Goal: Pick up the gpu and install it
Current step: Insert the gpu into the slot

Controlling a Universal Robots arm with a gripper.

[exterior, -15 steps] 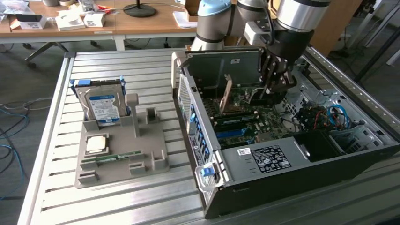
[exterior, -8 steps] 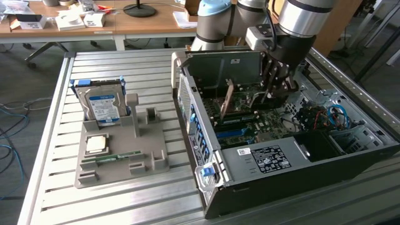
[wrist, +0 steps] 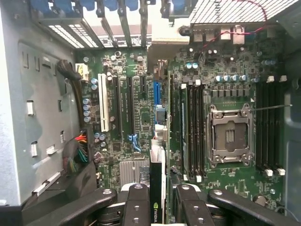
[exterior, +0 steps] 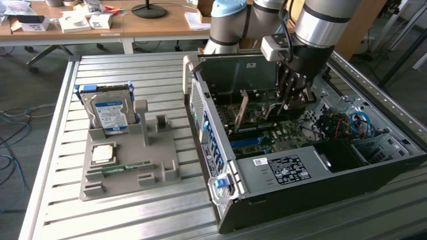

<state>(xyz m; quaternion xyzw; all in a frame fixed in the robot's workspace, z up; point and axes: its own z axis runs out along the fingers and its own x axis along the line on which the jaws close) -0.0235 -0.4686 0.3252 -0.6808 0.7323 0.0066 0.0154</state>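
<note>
Grey tray (exterior: 127,182) on the table (exterior: 60,150) keeps spare parts upright or flat: drive (exterior: 110,112), chip (exterior: 102,153), memory stick (exterior: 120,170). Beside it, the open case (exterior: 313,195) holds the board (wrist: 141,122). Inside, the fingers (wrist: 137,202) clamp the gpu (wrist: 156,197) edge-on above the slots (wrist: 123,103), probably to line it up for seating.

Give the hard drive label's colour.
The label is blue and white, clearest in the exterior view.
</note>
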